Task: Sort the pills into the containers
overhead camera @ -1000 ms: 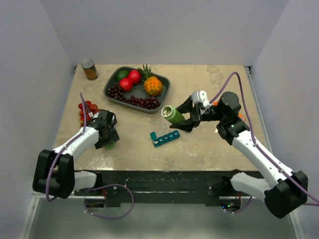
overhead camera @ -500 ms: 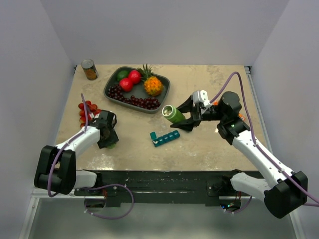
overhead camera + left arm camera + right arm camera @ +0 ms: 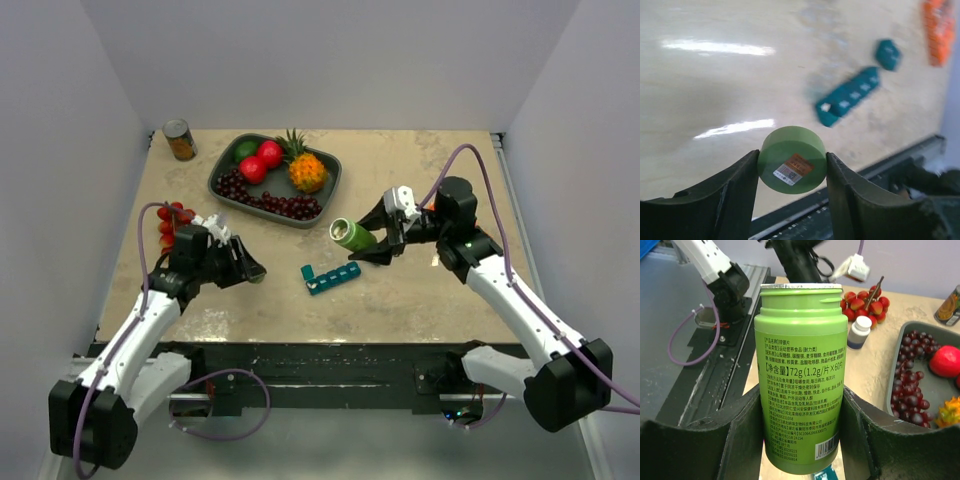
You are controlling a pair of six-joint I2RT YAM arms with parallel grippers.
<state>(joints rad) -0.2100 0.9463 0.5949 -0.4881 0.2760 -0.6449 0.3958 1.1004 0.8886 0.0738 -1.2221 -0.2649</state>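
Where containers (image 3: 331, 277) lie, row runs roughly left-right.

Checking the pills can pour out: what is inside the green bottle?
The green bottle, gripped by the right tool, is uncapped; the left tool holds its cap. Its opaque wall hides whatever is inside.

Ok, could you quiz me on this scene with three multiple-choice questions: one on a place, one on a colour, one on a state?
1. Where is the teal pill-box strip?
A) flat on the table
B) hanging off the edge
C) lifted in the air

2. What colour is the cap in the left claw?
A) white
B) green
C) red

3. The bottle in the right claw is:
A) capped
B) lying on the table
C) uncapped

Answers: 1 A, it rests on the bare tabletop. 2 B, the left wrist view shows it green. 3 C, its neck carries no cap.
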